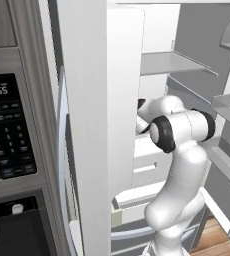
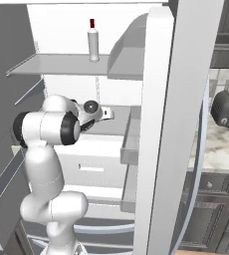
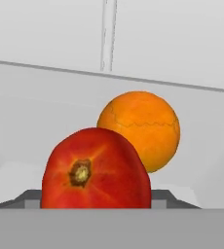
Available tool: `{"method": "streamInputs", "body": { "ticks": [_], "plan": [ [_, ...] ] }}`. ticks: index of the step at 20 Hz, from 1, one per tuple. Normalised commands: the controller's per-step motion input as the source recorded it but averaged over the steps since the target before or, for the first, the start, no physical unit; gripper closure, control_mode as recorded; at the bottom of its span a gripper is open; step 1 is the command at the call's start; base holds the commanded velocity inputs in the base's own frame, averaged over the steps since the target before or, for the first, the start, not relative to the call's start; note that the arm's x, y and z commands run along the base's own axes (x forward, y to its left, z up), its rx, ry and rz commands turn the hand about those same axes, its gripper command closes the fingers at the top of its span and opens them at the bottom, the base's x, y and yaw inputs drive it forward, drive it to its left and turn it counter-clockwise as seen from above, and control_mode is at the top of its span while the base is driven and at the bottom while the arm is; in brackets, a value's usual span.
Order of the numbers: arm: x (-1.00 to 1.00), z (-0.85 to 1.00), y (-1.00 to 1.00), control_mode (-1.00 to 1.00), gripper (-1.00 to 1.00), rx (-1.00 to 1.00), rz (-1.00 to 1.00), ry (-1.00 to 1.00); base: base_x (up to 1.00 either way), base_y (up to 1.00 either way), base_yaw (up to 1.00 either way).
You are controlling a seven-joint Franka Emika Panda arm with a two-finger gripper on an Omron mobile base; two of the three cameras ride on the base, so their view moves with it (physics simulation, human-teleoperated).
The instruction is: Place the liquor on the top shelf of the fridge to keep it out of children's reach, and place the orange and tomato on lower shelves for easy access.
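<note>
Over on the left base view the black-panelled microwave [image 1: 9, 127] sits at the far left with its keypad lit, then the edge of an open fridge [image 1: 94, 125] door cuts straight down the middle, and past it the white arm [image 1: 179, 150] bends at its dark elbow into the white cavity, under the thin grey top shelf [image 1: 169, 62]. That shelf looks bare from this side. Swing to the right base view and the same shelf [image 2: 57, 64] carries one liquor bottle [image 2: 92, 42], clear glass with a red cap, standing upright near the back wall. Below it the arm's wrist [image 2: 94, 112] reaches in above the white, thick-fronted lower shelves [image 2: 94, 149], and further right, past the other door's edge, one dark grey toaster [image 2: 226, 108] rests on a marble counter [image 2: 216, 149]. The hand view takes us right inside: one tomato [image 3: 95, 170], glossy red with its stem scar facing the camera, fills the lower middle, and one orange [image 3: 139, 129] sits just behind it and to its right, partly covered by it, both on a white shelf floor with the back wall close behind. As for the gripper, its fingertips are hidden behind the tomato and the band at the bottom, so I cannot tell how wide the jaws stand or whether they have hold of the tomato. Count it up: one bottle, one tomato, one orange.
</note>
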Motion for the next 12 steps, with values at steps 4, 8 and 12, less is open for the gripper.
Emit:
{"method": "streamInputs", "body": {
  "ticks": [4,8,12],
  "plan": [
    [0.39,-0.21,-0.01,-1.00,-1.00,0.00,0.00,0.00,0.00,0.00,0.00],
    [0.01,-0.01,0.00,-1.00,-1.00,0.00,0.00,0.04,0.00,0.00,0.00],
    [-0.06,0.23,0.00,-1.00,-1.00,0.00,0.00,0.17,0.00,0.00,0.00]
  ]
}}
